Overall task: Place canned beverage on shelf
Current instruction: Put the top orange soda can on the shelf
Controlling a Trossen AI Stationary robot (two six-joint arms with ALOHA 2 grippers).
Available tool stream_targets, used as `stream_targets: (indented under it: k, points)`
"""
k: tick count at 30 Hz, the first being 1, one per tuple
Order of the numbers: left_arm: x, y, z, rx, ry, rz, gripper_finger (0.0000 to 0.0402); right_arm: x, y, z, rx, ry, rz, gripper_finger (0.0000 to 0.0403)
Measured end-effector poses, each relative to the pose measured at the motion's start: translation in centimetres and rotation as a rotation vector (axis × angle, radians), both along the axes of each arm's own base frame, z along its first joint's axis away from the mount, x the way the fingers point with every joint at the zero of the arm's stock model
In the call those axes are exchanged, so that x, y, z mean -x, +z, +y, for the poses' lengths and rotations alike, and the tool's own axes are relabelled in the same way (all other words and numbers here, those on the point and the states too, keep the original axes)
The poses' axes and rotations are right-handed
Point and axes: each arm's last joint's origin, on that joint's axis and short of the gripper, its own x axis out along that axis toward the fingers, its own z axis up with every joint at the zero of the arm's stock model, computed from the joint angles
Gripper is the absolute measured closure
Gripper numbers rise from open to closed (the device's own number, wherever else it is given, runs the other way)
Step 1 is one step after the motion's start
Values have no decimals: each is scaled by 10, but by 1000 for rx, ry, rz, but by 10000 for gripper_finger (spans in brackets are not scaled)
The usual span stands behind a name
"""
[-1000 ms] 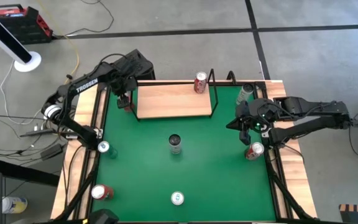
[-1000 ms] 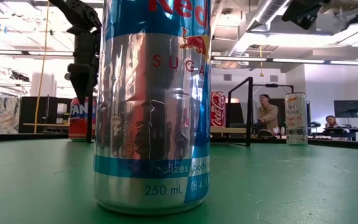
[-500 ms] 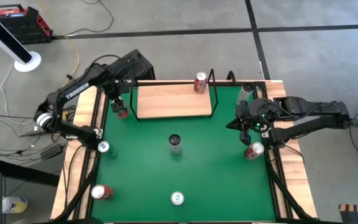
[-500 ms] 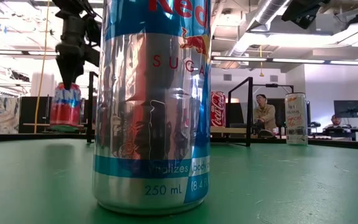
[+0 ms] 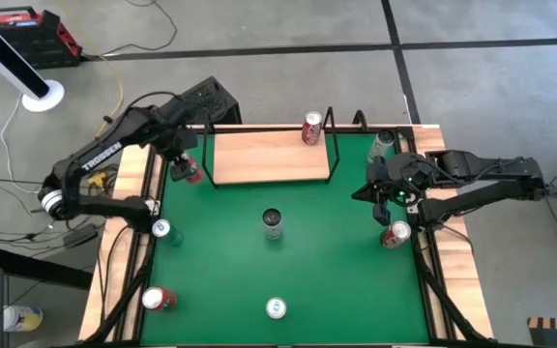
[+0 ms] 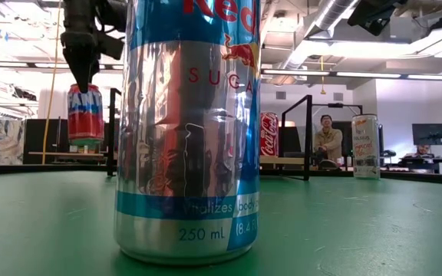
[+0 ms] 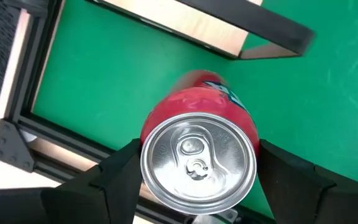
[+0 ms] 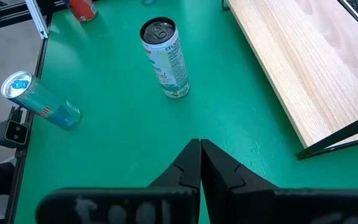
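Your left end effector (image 5: 188, 170) sits in the upper left of the high view, just off the left end of the shelf (image 5: 271, 157), and its fingers (image 7: 114, 180) are spread around a red can (image 7: 199, 158), one pressed to each side, with the can's silver top facing the wrist camera. In the low view that red can (image 6: 86, 115) hangs under the end effector at the upper left of the frame, clear of the green mat (image 6: 344, 222). The shelf is the light wooden board with a thin black wire frame along the top edge of the surface; a red cola can (image 5: 312, 128) stands on it near its upper right corner. Your right end effector (image 5: 372, 192) is at the right side of the high view, over the mat, with its fingers (image 8: 188, 168) pressed together and nothing between them. Near it a red can (image 5: 395, 234) stands just below, at the mat's right edge, and another can (image 5: 383, 145) stands at the mat's upper right corner. A dark-topped tall can (image 5: 273, 222) stands in the middle of the mat, a blue-and-silver can (image 5: 277, 308) near the bottom centre, a light blue can (image 5: 161, 230) at the left edge, and a red can at the lower left corner (image 5: 158, 299).
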Motion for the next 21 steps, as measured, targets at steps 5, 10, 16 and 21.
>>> stream_targets:
  k: [5, 10, 16, 21]
  points:
    - [1, 7, -12, -36, 8, -26, 147, 0, 0, 0, 0, 0, 0, 372]
    - [3, 11, -25, -4, 10, -38, 147, 0, 0, 0, -2, -1, -1, 372]
    - [-8, 12, -45, 49, -19, -77, 147, -1, 1, 0, -2, -1, -10, 372]
    - [-20, 12, -63, 64, -69, -101, 147, -2, 2, 0, 9, 8, -29, 372]
